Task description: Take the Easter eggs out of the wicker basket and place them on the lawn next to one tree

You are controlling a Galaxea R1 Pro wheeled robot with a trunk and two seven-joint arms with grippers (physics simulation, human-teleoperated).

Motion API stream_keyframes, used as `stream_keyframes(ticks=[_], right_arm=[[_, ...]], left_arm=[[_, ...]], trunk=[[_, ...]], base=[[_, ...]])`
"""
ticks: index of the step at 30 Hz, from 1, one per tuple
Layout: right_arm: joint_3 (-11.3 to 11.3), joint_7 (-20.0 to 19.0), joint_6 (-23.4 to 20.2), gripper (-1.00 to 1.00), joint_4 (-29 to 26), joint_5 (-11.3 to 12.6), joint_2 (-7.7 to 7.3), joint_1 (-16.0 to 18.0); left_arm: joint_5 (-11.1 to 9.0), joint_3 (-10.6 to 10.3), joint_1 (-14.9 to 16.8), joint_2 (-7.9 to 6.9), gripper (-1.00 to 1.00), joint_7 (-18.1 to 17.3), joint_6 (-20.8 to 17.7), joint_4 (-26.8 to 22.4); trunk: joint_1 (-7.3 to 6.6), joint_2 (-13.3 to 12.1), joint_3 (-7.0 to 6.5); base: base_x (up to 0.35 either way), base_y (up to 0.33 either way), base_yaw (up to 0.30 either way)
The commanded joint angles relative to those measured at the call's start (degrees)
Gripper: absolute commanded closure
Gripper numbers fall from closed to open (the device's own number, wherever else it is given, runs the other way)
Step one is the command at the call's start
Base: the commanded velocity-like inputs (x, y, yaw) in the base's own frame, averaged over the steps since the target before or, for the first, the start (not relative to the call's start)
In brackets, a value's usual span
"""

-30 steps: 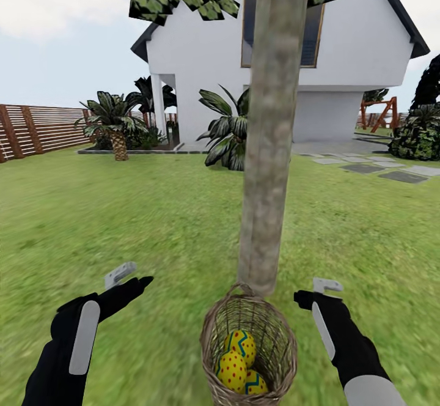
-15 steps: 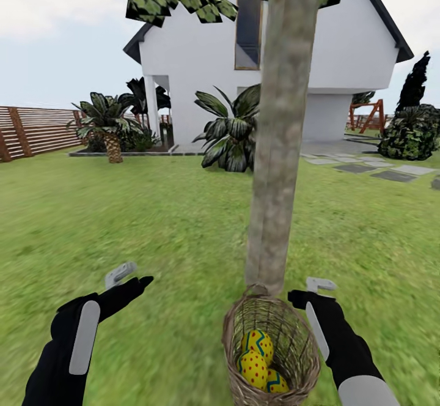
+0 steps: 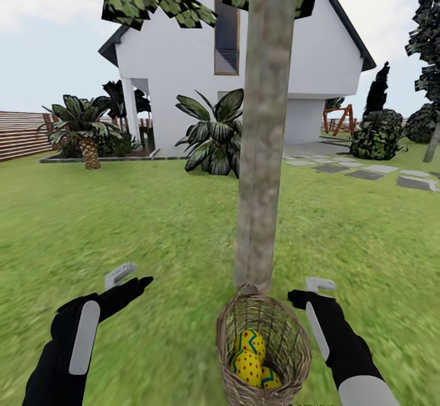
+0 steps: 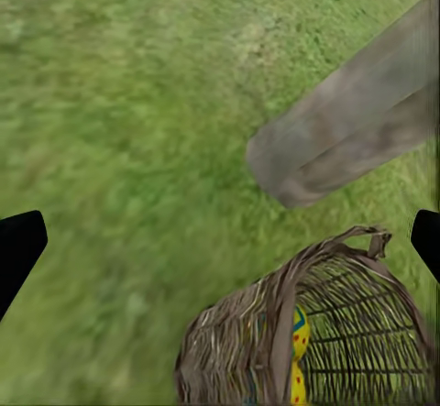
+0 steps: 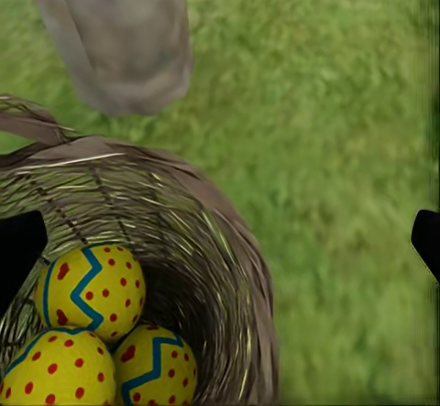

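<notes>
The wicker basket stands on the lawn at the foot of the tree, its loop against the trunk. Inside lie three Easter eggs, yellow with blue zigzags and red dots. My left gripper hovers open over grass, well left of the basket. My right gripper is open just right of the rim. The right wrist view looks down on the eggs, the basket wall and the trunk. In the left wrist view are the basket and trunk.
A white house stands behind in the garden, with spiky palm-like plants in front of it. Grey stepping stones and dark shrubs lie at the right. A brown slat fence bounds the far left.
The whole picture has shifted, so the camera has moved: house and plants slid left, and the basket now sits slightly further right. Both grippers hold the same open pose.
</notes>
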State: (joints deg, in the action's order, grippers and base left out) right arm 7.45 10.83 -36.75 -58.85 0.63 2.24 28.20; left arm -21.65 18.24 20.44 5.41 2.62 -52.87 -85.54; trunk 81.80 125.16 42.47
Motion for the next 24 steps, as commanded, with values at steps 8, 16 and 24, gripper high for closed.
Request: stream_keyframes(ticks=[8, 16, 24], right_arm=[[0.09, 0.16, -0.14, -1.0, -0.06, 0.07, 0.05, 0.02], [0.02, 0.16, -0.17, -1.0, -0.03, 0.07, 0.07, 0.01], [0.02, 0.17, -0.17, -1.0, -0.04, -0.53, 0.13, 0.01]], left_arm=[[-0.5, 0.13, 0.04, 0.1, -1.0, 0.16, -0.3, -0.06], [-0.49, 0.11, 0.04, 0.13, -1.0, 0.04, -0.23, -0.06], [-0.5, 0.04, 0.04, 0.2, -1.0, -0.06, -0.22, -0.06]], trunk=[[-0.01, 0.03, -0.51], [-0.01, 0.03, -1.09], [-0.01, 0.03, -1.67]], base=[[0.0, 0.073, -0.211], [0.0, 0.307, -0.211], [0.0, 0.33, -0.212]])
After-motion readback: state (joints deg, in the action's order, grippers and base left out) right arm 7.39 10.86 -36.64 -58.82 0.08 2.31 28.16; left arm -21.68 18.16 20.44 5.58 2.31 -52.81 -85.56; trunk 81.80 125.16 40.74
